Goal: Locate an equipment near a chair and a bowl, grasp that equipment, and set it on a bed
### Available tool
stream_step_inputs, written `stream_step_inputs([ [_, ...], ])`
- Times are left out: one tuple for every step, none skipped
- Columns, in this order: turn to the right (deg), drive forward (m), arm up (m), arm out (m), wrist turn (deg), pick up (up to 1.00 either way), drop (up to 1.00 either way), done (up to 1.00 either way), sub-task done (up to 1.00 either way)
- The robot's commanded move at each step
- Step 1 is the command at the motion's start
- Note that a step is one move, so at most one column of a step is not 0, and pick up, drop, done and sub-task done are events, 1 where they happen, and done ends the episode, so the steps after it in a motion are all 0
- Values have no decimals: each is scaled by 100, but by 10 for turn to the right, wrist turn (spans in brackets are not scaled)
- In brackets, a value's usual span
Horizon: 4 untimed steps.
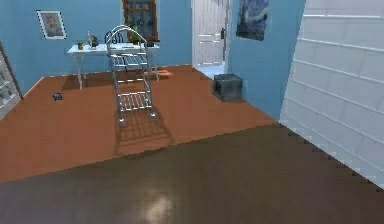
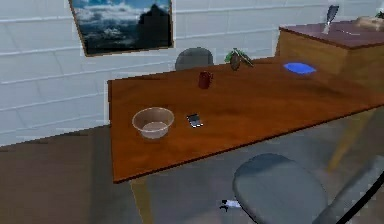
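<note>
One small dark item (image 2: 195,120), likely the equipment, lies on the counter (image 2: 250,110) just at the bowl's (image 2: 152,123) three o'clock. A grey chair (image 2: 285,190) stands at the item's five o'clock. The tool's state cannot be told. Line up so the reach clears chair and bowl, coming in above the counter's edge.
</note>
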Motion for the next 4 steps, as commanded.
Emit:
stream_step_inputs([
  [450, 0, 0, 0, 0, 0, 0, 0, 0],
  [240, 0, 0, 0, 0, 0, 0, 0, 0],
  [0, 30, 0, 0, 0, 0, 0, 0, 0],
  [-450, 0, 0, 0, 0, 0, 0, 0, 0],
])
